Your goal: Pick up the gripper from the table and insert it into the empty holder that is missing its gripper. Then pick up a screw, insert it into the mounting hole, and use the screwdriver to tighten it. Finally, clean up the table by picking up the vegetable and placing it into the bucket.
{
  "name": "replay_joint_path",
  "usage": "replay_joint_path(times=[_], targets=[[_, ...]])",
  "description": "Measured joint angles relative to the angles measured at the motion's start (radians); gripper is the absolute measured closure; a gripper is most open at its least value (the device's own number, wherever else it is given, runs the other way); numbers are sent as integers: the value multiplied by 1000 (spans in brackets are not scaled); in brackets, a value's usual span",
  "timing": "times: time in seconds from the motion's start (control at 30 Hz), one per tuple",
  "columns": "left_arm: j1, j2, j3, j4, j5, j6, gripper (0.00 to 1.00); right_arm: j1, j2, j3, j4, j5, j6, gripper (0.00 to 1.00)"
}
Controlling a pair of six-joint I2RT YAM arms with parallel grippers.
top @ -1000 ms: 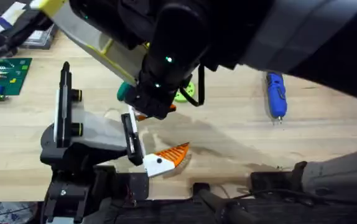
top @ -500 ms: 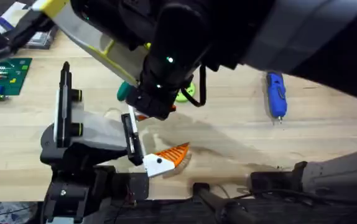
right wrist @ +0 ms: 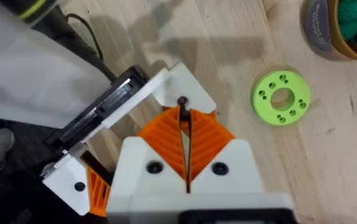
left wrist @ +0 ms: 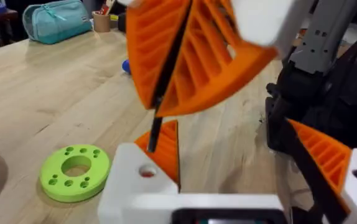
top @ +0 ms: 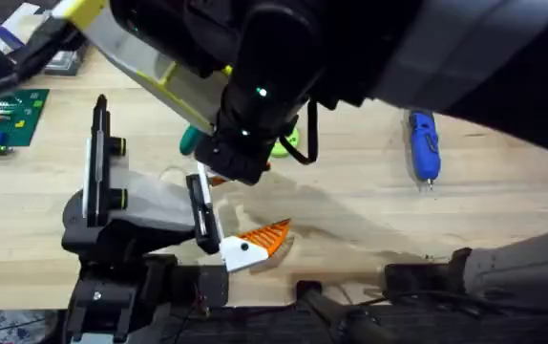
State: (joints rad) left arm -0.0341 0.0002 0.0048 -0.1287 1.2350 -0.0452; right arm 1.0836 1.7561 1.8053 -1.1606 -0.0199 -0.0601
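My right gripper (right wrist: 183, 118) is shut on a thin black screw (right wrist: 182, 102) and hangs over the holder (top: 126, 205) at the table's left. In the left wrist view the screw (left wrist: 166, 78) points down just above the mounting hole (left wrist: 146, 171) in the gripper (left wrist: 166, 146), which sits in the holder. A twin finger (left wrist: 324, 155) stands far from it, so my left gripper (left wrist: 230, 127) is open. The blue screwdriver (top: 424, 143) lies at the right. Green and yellow shapes (right wrist: 352, 18) fill the bucket (right wrist: 318, 25); I cannot tell whether they are the vegetable.
A green ring (top: 288, 139) with small holes lies beside the bucket, just past the holder. A green circuit board (top: 2, 117) rests at the far left. The right arm's dark bulk spans the upper middle of the overhead view.
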Motion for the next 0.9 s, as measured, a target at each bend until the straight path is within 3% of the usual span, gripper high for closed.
replay_joint_path(times=[0.9], targets=[[0, 0, 0, 0, 0, 0, 14, 0, -1, 84, -56, 0, 0, 993]])
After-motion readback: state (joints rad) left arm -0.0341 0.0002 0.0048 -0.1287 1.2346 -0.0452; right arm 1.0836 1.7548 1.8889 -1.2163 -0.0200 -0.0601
